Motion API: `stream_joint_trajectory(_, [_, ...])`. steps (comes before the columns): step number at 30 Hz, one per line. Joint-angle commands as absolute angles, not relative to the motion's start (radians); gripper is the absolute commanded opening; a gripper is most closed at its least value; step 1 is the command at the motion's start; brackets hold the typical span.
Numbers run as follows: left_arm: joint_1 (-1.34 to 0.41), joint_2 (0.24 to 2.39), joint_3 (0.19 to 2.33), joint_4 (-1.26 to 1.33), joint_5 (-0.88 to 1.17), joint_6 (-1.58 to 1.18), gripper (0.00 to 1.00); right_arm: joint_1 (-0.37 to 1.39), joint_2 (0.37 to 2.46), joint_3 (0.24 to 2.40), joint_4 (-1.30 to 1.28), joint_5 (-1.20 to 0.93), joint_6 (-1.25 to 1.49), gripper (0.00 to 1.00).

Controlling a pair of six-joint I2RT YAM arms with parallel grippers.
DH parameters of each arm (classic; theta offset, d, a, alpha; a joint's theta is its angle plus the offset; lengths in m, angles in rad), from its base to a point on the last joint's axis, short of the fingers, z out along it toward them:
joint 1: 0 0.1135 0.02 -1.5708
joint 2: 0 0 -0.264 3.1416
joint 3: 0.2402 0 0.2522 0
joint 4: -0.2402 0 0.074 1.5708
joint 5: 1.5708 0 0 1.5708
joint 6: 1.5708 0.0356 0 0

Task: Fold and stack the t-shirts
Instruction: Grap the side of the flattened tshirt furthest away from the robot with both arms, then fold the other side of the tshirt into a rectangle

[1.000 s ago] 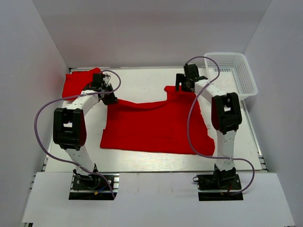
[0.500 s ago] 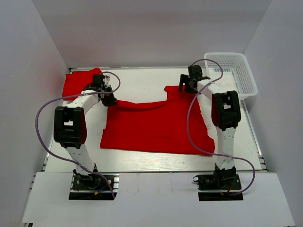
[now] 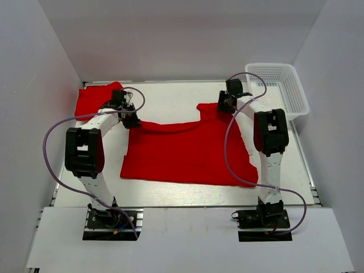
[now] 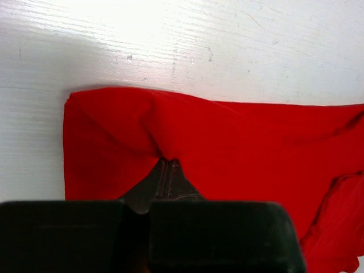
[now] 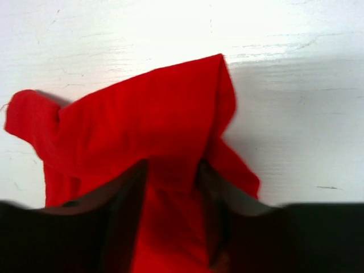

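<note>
My left tool (image 4: 169,163) is pinched fully closed on the far left corner of the t-shirt (image 3: 187,151). My right tool (image 5: 169,169) is partly open, fingers astride bunched cloth at its far right corner. The shirt lies spread on the bench (image 3: 170,98). A second t-shirt (image 3: 94,99) sits at the far left.

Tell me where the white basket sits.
In the top view, the basket sits at the table's far right corner, just right of the right end effector.
</note>
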State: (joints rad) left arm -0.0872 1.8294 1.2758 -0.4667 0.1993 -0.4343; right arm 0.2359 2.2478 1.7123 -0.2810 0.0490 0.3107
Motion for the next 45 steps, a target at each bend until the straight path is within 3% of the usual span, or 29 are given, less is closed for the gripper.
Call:
stream_joint_trajectory(1, [-0.083,1.842,1.305,-0.465,0.213,-0.425,0.0,0.232,2.264,1.73,-0.244,0.044,0.327,0.43])
stream_joint_trajectory(2, [-0.083,1.842,1.305,-0.465,0.213,-0.425,0.0,0.232,2.266,1.727,-0.241,0.044,0.327,0.37])
stream_joint_trajectory(3, [-0.083,1.842,1.305,-0.465,0.213,-0.425,0.0,0.232,2.26,1.727,-0.238,0.054,0.33,0.25])
stream_joint_trajectory(6, [-0.083,1.842,1.305,-0.465,0.213,-0.425,0.0,0.232,2.25,1.713,-0.218,0.069,0.334,0.06])
stream_joint_trajectory(17, [-0.083,1.852,1.305,-0.474,0.204,-0.425,0.0,0.229,2.241,1.776,-0.227,0.155,0.273,0.06])
stream_joint_trajectory(24, [-0.083,1.833,1.333,-0.483,0.196,-0.416,0.0,0.221,2.229,1.871,-0.393,0.127,0.226,0.0])
stream_joint_trajectory(45, [-0.083,1.781,1.439,-0.601,0.305,-0.387,0.0,0.21,1.886,1.516,-0.26,0.009,0.111,0.0])
